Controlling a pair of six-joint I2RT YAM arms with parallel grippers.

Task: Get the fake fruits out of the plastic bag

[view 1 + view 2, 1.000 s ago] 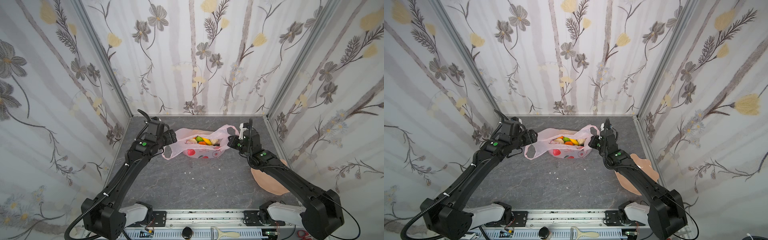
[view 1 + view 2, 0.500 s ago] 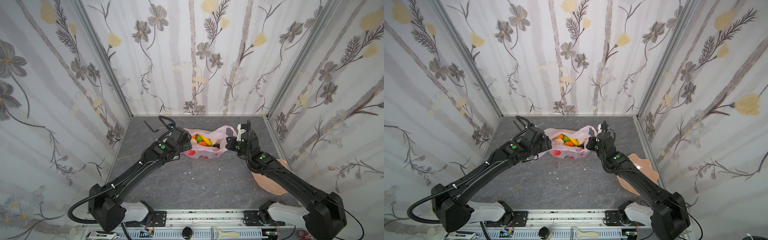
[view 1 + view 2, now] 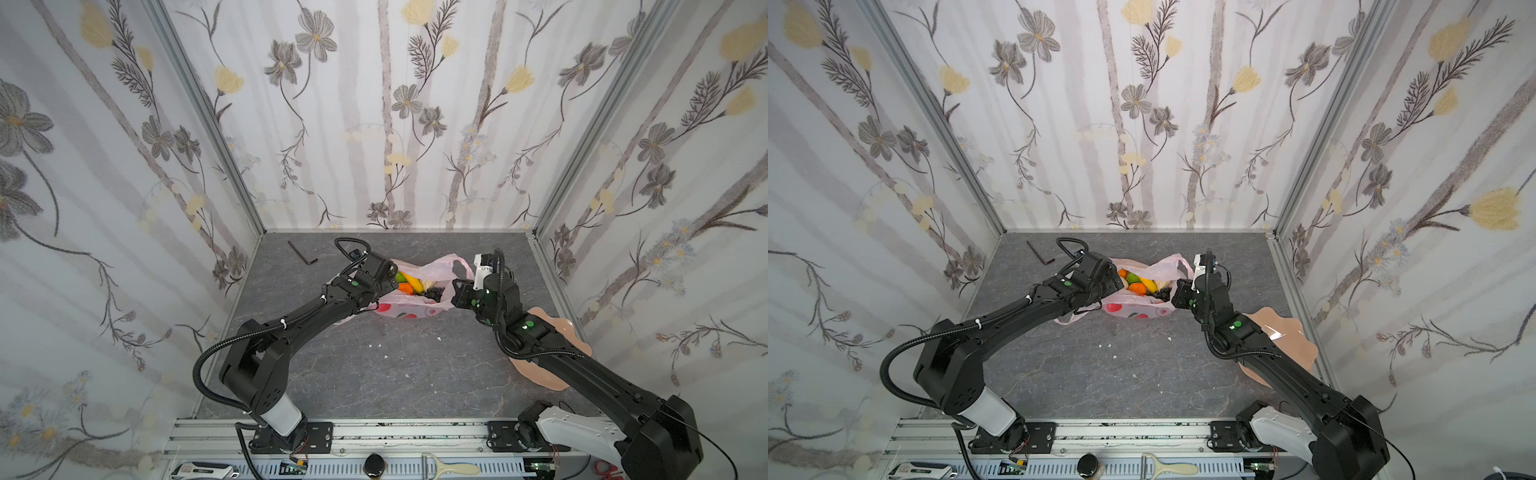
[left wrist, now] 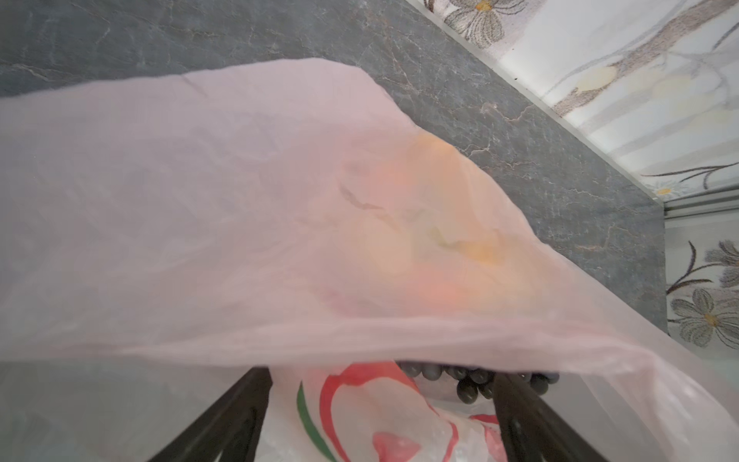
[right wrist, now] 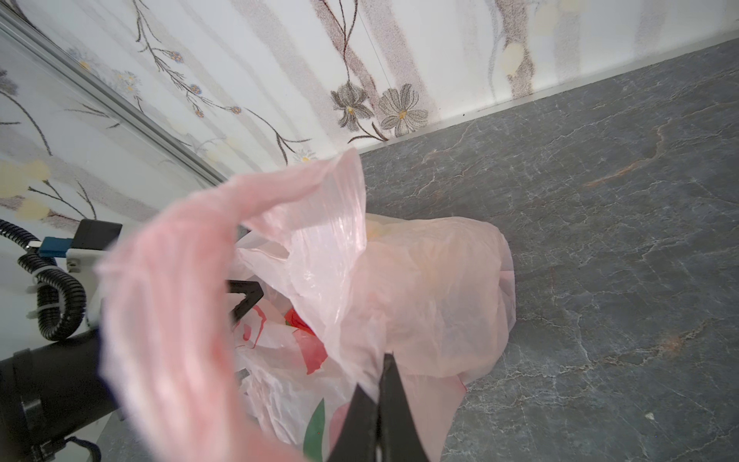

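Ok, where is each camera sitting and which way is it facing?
Top views: high above the front rail, looking down toward the back wall; both arms, plastic bag between.
Left wrist: rides the left arm, facing into the bag past the left gripper, jaws open.
Right wrist: looking past the right gripper, jaws shut on bag film.
All views share the bag.

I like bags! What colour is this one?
Pale see-through pink bag with red prints, clearest in the right wrist view.

In the left wrist view the plastic bag (image 4: 200,200) blurs most fake fruits (image 4: 472,379); the right arm (image 3: 582,370) hides part of the dish (image 3: 571,332).
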